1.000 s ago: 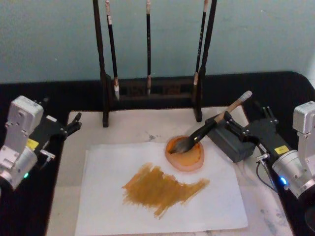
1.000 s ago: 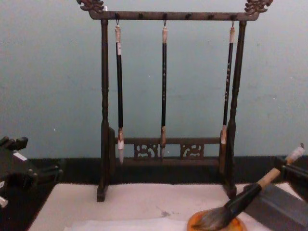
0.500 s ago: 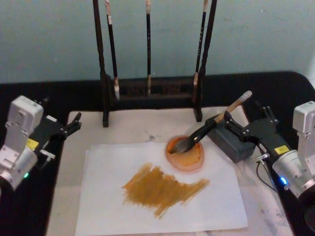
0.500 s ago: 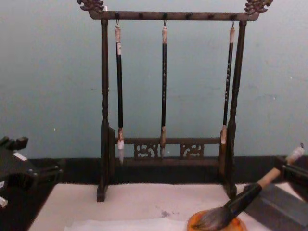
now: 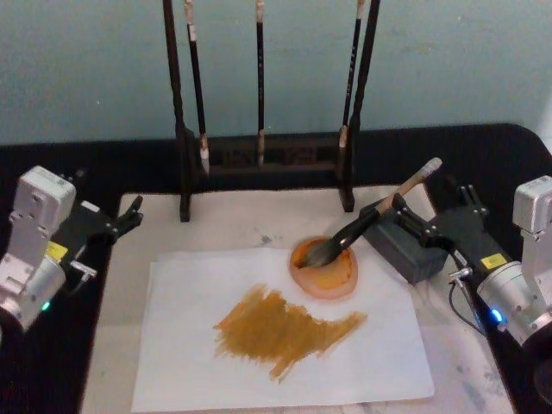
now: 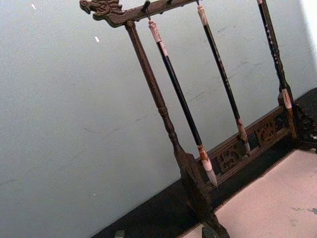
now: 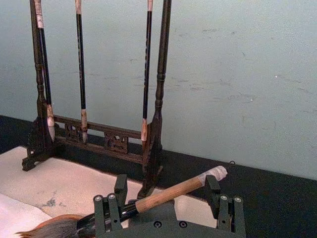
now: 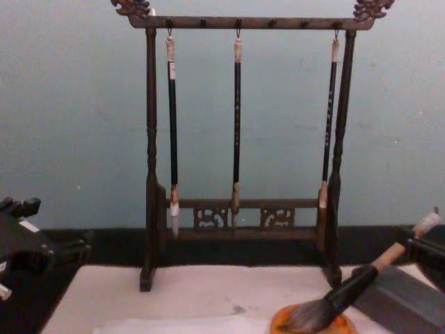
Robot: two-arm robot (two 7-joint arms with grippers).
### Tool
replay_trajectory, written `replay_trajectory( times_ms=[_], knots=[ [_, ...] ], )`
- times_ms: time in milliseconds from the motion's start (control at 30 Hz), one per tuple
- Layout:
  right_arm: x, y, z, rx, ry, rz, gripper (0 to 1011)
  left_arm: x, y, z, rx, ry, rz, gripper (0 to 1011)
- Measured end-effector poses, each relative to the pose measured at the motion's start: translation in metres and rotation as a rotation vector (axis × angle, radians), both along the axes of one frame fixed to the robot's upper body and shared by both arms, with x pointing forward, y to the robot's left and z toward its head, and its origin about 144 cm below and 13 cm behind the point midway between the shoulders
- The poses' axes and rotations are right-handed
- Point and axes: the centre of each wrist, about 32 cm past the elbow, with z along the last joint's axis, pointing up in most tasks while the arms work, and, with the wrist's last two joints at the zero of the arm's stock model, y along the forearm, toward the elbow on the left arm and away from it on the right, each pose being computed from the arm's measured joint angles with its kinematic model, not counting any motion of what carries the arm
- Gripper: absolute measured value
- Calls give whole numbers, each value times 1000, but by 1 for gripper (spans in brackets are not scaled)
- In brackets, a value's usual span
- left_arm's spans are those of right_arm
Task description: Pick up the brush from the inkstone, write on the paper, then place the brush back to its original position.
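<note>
**One brush back on its dish, the right gripper keeping still**

Nearest, just in front of the inkstone (image 5: 326, 278), the paper (image 5: 362, 371) is lying flat and carrying a broad ochre stroke (image 5: 285, 332), so the writing looks done. The brush (image 5: 358, 228) is resting with its bristles in the inkstone. Its handle is sloping up and away to the right across the grey block (image 5: 398, 252) beside the dish.

The right gripper (image 5: 412, 217) is sitting at the handle's upper part, right of the inkstone, and is staying where it was a second ago. In the right wrist view its fingers (image 7: 106, 210) are standing wide apart on either side of the handle and gripping nothing. The brush has not shifted meanwhile. I judge it is being left in place, so only the retreat remains.

The left gripper (image 5: 129, 216) is waiting well to the left of the inkstone; it is wide open. Behind the inkstone, the wooden stand (image 5: 183, 172) is holding three thin brushes (image 5: 259, 86).
</note>
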Motion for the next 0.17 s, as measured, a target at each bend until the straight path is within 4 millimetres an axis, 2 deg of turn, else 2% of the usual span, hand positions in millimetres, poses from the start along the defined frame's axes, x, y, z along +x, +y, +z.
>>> replay_trajectory(
  times_ms=[167],
  knots=[
    [0, 0, 0, 0, 0, 0, 1000, 0, 0, 0, 0, 0, 0, 1010]
  ],
)
